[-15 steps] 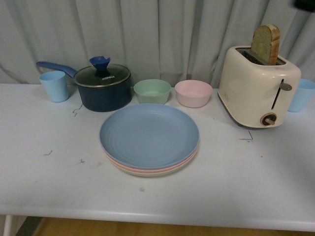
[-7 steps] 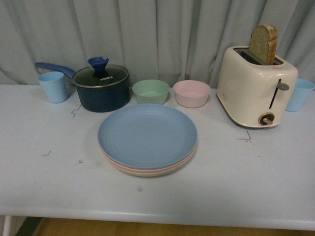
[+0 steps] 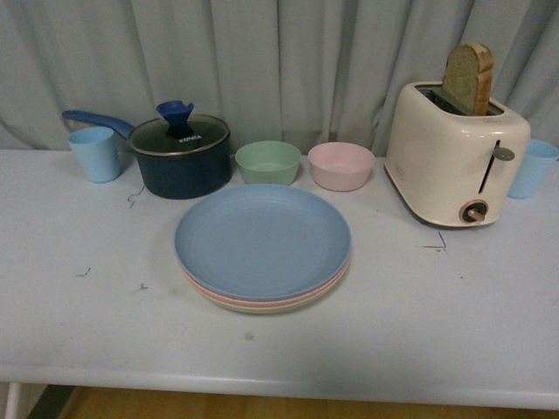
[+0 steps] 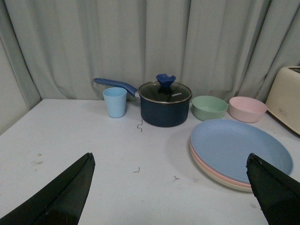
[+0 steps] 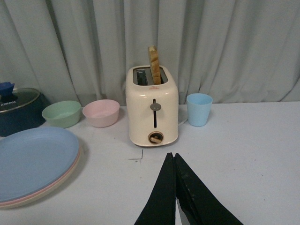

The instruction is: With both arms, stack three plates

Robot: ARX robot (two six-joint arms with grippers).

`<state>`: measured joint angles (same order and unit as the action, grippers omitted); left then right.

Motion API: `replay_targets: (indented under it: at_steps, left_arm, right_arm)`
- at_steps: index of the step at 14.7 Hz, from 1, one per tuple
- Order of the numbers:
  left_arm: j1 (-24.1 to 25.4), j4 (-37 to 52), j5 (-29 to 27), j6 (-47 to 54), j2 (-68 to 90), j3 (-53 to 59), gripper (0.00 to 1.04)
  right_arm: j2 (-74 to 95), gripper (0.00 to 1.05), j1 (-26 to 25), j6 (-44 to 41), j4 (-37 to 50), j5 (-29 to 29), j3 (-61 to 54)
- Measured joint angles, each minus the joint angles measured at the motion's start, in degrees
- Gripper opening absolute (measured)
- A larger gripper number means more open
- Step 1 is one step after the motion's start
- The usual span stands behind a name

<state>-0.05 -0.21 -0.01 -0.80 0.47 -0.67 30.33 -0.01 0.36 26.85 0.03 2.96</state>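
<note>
The three plates lie stacked in the middle of the white table (image 3: pixel 79 332): the blue plate (image 3: pixel 262 237) on top, the pink plate's rim (image 3: pixel 210 292) under it, the beige plate's rim (image 3: pixel 262 308) at the bottom. Neither arm shows in the front view. In the left wrist view my left gripper (image 4: pixel 169 157) is open and empty above the table, with the stack's blue plate (image 4: pixel 239 147) beside it. In the right wrist view my right gripper (image 5: pixel 171 155) is shut and empty, near the toaster (image 5: pixel 152 110); the blue plate (image 5: pixel 33 159) lies off to one side.
Behind the stack stand a dark blue lidded pot (image 3: pixel 182 157), a green bowl (image 3: pixel 268 161) and a pink bowl (image 3: pixel 341 165). A light blue cup (image 3: pixel 94 153) is at the far left. A cream toaster (image 3: pixel 454 161) with bread and another blue cup (image 3: pixel 533 168) are at the right.
A dark part at the top right corner of the front view has left the frame. The view has shifted slightly. The stack has not moved.
</note>
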Motion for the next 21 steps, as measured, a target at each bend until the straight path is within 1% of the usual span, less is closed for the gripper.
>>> replay_targets:
  at_steps: [2, 3, 7, 15, 16, 17, 18, 21]
  left_arm:
    - [0.00, 0.02, 0.00, 0.00, 0.00, 0.00, 0.98]
    - [0.00, 0.00, 0.00, 0.00, 0.00, 0.00, 0.98]
    - [0.00, 0.02, 0.00, 0.00, 0.00, 0.00, 0.98]
    - [0.00, 0.00, 0.00, 0.00, 0.00, 0.00, 0.98]
    - [-0.02, 0.00, 0.00, 0.00, 0.00, 0.00, 0.98]
    - [0.00, 0.00, 0.02, 0.00, 0.00, 0.00, 0.98]
    - [0.00, 0.00, 0.02, 0.00, 0.00, 0.00, 0.98]
    - [0.00, 0.02, 0.00, 0.00, 0.00, 0.00, 0.98]
  right_arm:
    - [-3.10, 0.02, 0.00, 0.02, -1.79, 0.00, -0.61]
    - [-3.26, 0.02, 0.00, 0.02, 1.09, 0.00, -2.05]
    - [-11.21, 0.02, 0.00, 0.00, -7.76, 0.00, -2.32]
    - [-20.48, 0.02, 0.00, 0.00, -17.00, 0.00, -2.32]
    - [-27.08, 0.02, 0.00, 0.00, -26.62, -0.04, -2.29]
    - [-30.12, 0.02, 0.00, -0.02, -25.92, -0.07, -2.10]
    - [-30.05, 0.02, 0.00, -0.04, -27.32, -0.04, -2.29]
    - [-30.08, 0.02, 0.00, -0.02, -27.06, -0.04, -2.29]
